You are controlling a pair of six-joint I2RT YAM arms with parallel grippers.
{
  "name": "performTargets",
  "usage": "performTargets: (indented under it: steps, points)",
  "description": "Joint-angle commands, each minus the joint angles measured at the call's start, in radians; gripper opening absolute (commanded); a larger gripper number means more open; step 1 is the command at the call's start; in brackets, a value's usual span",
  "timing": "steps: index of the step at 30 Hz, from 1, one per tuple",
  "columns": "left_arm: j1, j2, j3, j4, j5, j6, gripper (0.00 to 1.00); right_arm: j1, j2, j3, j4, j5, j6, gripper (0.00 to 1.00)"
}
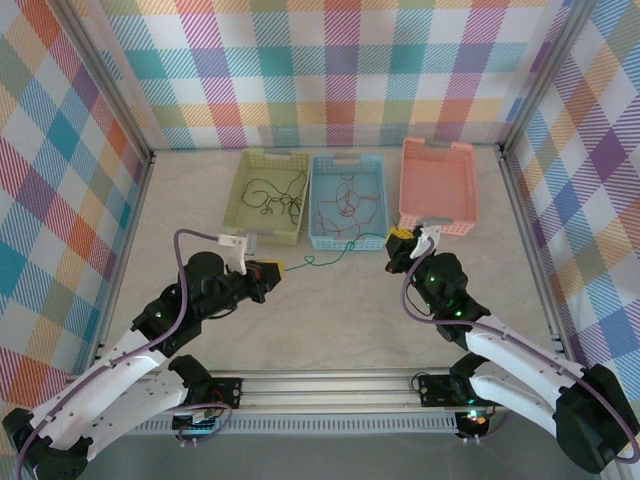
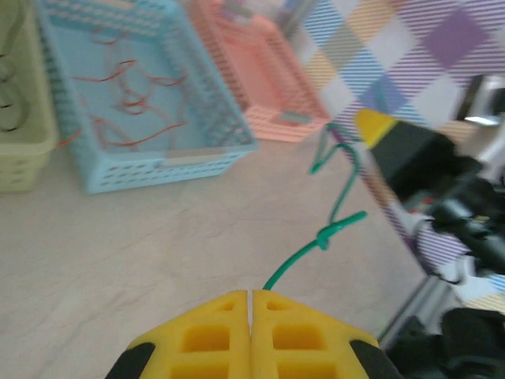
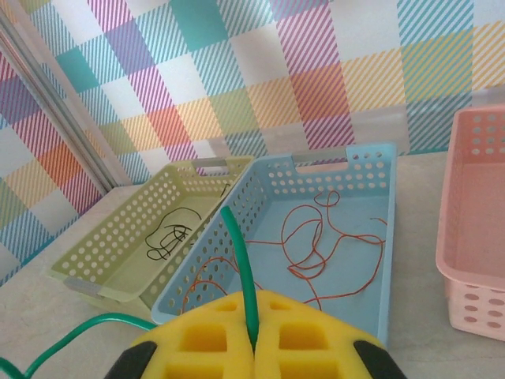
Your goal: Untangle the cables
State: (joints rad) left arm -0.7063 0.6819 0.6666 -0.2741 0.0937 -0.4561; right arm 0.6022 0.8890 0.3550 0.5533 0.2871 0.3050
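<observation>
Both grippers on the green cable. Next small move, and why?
Probably swing the right gripper toward the pink basket, left gripper following. Both are shut on the green cable, which runs outside the baskets; black cables sit in the green basket, orange cables in the blue basket, and the pink one looks bare. Keep slack: a small knot sits midway.

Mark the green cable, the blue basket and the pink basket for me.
green cable (image 2: 322,235), left wrist view, on its knot.
blue basket (image 3: 355,180), right wrist view, on its far wall.
pink basket (image 1: 437,185), top external view, on its bare floor.
</observation>
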Motion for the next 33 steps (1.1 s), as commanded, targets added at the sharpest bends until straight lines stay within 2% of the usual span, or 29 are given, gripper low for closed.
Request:
performTargets:
  steps: [1,4,10,12,16,18,19,22,23,25,28,31,33]
  points:
    - [-0.004,0.044,0.02,-0.089,-0.162,0.004,0.0,-0.015,-0.008,-0.004,0.033,-0.163,-0.008,0.0]
    - [-0.004,0.097,0.027,-0.083,-0.18,0.019,0.0,-0.015,0.005,0.022,0.04,-0.323,0.023,0.0]
    - [0.001,0.174,0.048,-0.141,-0.337,0.034,0.0,-0.015,-0.04,0.06,0.005,-0.463,0.065,0.0]
    - [0.002,0.194,0.035,-0.133,-0.305,0.025,0.0,-0.015,-0.066,0.045,0.035,-0.48,0.049,0.0]
    - [0.002,0.217,0.007,-0.085,-0.151,0.014,0.0,-0.014,-0.097,0.028,0.056,-0.467,0.011,0.0]
    - [0.002,0.224,0.016,-0.097,-0.119,0.003,0.0,-0.015,-0.101,0.026,0.062,-0.474,-0.003,0.0]
    - [0.002,0.222,0.022,-0.105,-0.105,0.0,0.06,-0.015,-0.099,0.028,0.066,-0.477,-0.009,0.0]
    - [0.002,0.208,0.057,-0.147,-0.093,-0.009,0.54,-0.015,-0.098,0.028,0.065,-0.486,-0.047,0.0]
    - [0.003,0.206,0.084,-0.194,-0.13,-0.019,0.66,-0.015,-0.1,0.025,0.068,-0.486,-0.058,0.0]
    - [0.002,0.207,0.145,-0.263,-0.217,-0.018,0.79,-0.015,-0.099,0.017,0.069,-0.493,-0.08,0.0]
    - [0.008,0.199,0.199,-0.253,-0.217,-0.009,0.84,-0.014,-0.096,0.006,0.111,-0.511,-0.11,0.0]
    - [0.011,0.209,0.238,-0.191,-0.119,-0.022,0.85,-0.013,-0.094,-0.004,0.13,-0.538,-0.137,0.0]
    - [0.013,0.229,0.249,-0.121,-0.015,-0.053,0.84,-0.014,-0.093,-0.014,0.151,-0.544,-0.146,0.0]
